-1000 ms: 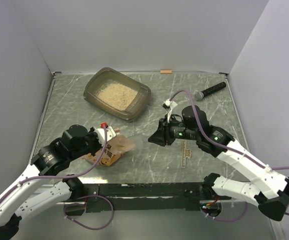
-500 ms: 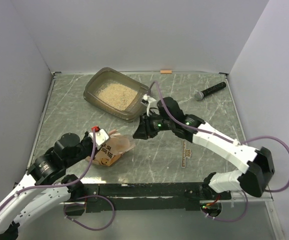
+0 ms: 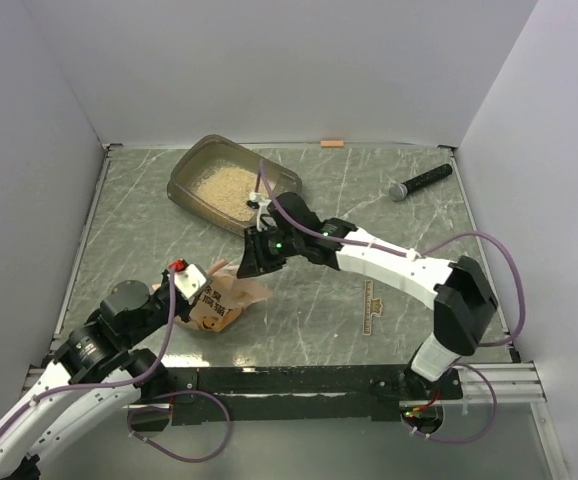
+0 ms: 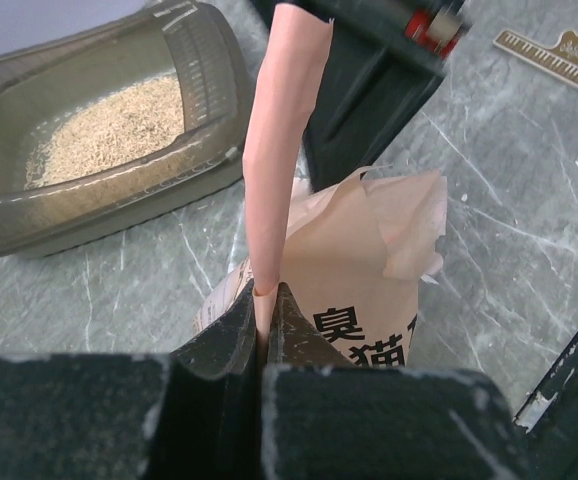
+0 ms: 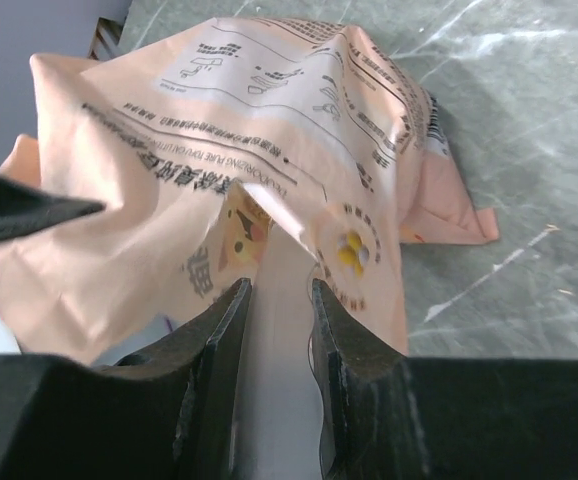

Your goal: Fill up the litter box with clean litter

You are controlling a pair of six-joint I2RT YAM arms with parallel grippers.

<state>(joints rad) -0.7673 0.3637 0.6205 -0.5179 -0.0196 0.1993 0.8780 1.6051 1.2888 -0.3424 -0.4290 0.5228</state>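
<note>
A soft litter bag (image 3: 231, 297) to lift

Your left hand (image 4: 265, 300) was shut on a pink flap of the litter bag; your right hand (image 5: 277, 290) was at its top edge, fingers nearly together. It held a clear plastic thing. The bag lay on the table (image 3: 389, 160), near the litter box (image 3: 177, 188) but not touching. It looked soft, crinkly and slippery, so grip near the heavy bottom. The table looked smooth — plain walls (image 3: 269, 60) stood close by.

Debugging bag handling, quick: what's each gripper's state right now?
Left gripper: closed, holding the bag by a pinched edge.
Right gripper: nearly closed on a clear plastic thing at the bag's opening.
</note>
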